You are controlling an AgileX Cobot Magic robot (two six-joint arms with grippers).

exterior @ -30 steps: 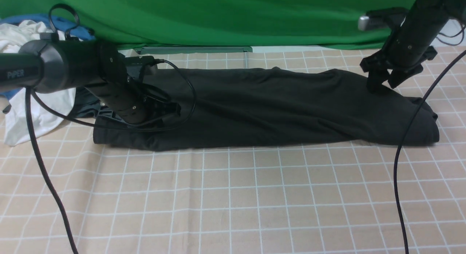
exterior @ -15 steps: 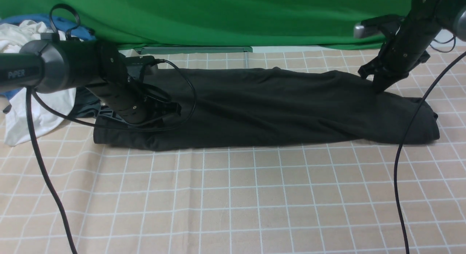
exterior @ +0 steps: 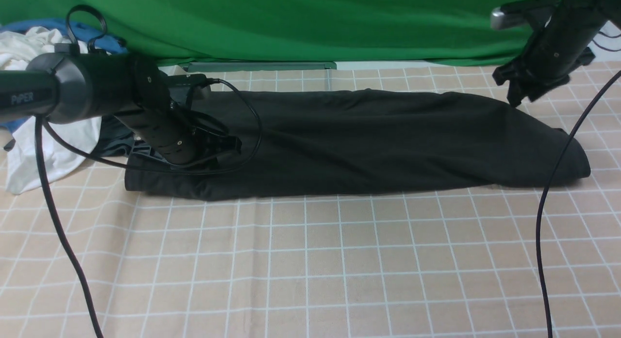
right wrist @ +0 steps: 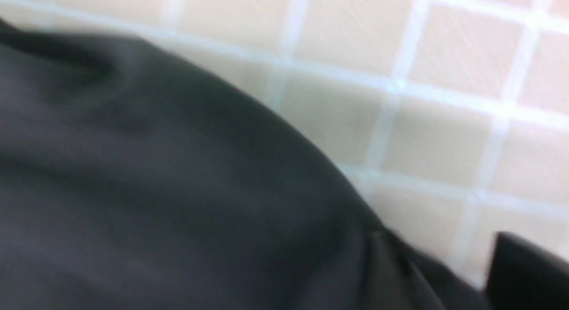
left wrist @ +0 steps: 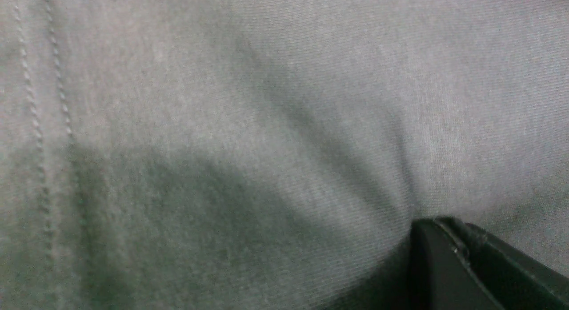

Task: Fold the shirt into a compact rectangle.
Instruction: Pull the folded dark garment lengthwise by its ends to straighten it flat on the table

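The left gripper point(exterior: 224, 148) is closed tight and pressed onto the shirt point(exterior: 368, 139). The shirt's long folded band runs from under it across to just below the right gripper point(exterior: 523, 96), which hangs above the band's edge, jaws parted, holding nothing.

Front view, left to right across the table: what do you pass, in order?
white garment → left gripper, down on the shirt's left end → shirt → right gripper, by the shirt's right end.
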